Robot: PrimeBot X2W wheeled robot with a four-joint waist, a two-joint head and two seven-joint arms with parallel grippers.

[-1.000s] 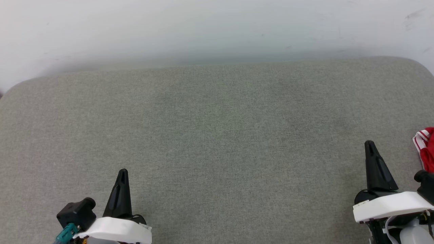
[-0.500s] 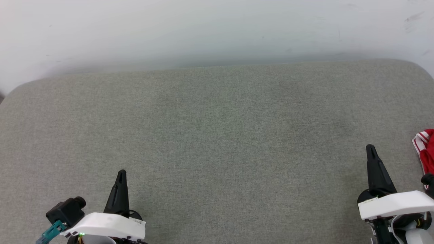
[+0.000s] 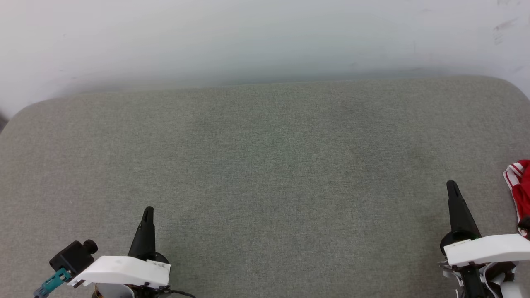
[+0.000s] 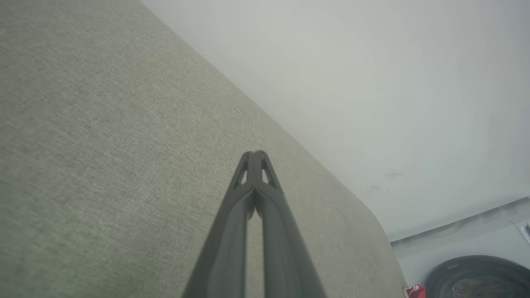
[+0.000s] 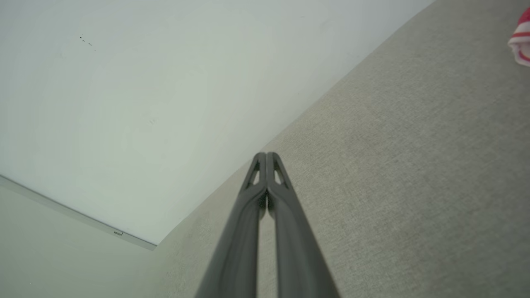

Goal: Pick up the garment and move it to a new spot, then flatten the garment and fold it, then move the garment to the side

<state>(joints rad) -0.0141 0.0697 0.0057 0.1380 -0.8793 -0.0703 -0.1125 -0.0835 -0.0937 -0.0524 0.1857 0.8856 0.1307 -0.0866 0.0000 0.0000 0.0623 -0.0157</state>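
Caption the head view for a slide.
Left tool and right tool shut over grey surface; red garment at right edge.

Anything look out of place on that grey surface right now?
Only the garment: it lies crumpled at the right edge of the grey surface, striped trim bunched, running out of the head view's frame. The left claw and right claw are shut and empty.

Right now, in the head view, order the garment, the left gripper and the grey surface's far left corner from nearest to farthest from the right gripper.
From the right gripper:
1. The garment, just to its right, at the view's right edge.
2. The left gripper, far across at the lower left.
3. The grey surface's far left corner, at the upper left.
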